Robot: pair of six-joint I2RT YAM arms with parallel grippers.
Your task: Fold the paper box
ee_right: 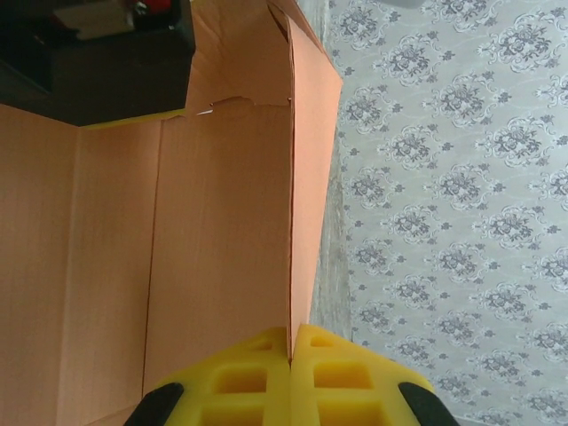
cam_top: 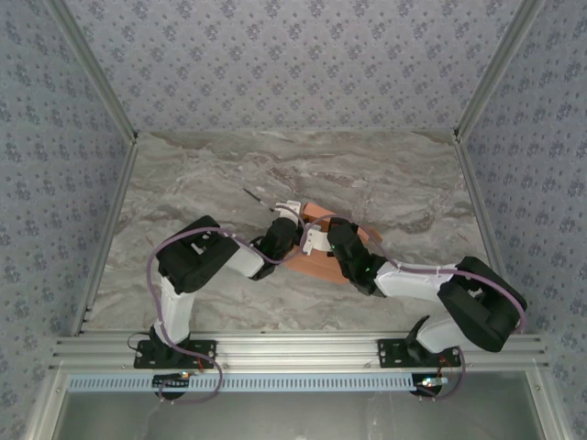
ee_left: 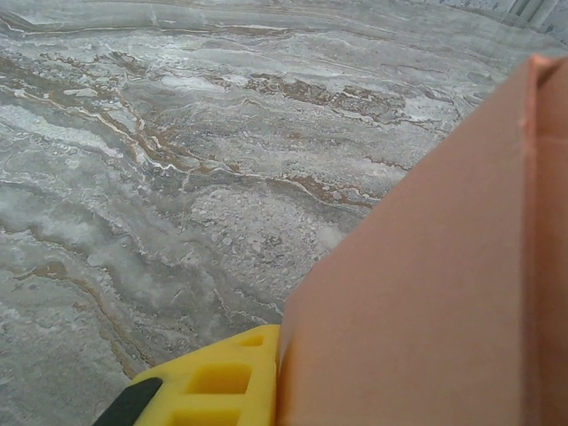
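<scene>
Box (cam_top: 318, 214) stands mid-table (cam_top: 202, 174), between the two grippers. Right gripper (ee_right: 291, 342) is clamped on the near edge of an upright panel, its yellow pads (ee_right: 342, 377) meeting on the thin card. Left gripper (cam_top: 290, 213) is at the box's left side. One yellow finger (ee_left: 222, 382) lies against a panel; whether it grips, I cannot tell.

You have soft, even, fairly bright light from overhead. Under both arms the marble table (cam_top: 404, 174) carries only faint shadows. In the left wrist view the paper box (ee_left: 426, 293), just beside the yellow finger (ee_left: 222, 386), is blurred, while the marble beyond is sharp. Ahead of the right gripper (ee_right: 290, 342) the cardboard is evenly lit and a little washed out.
</scene>
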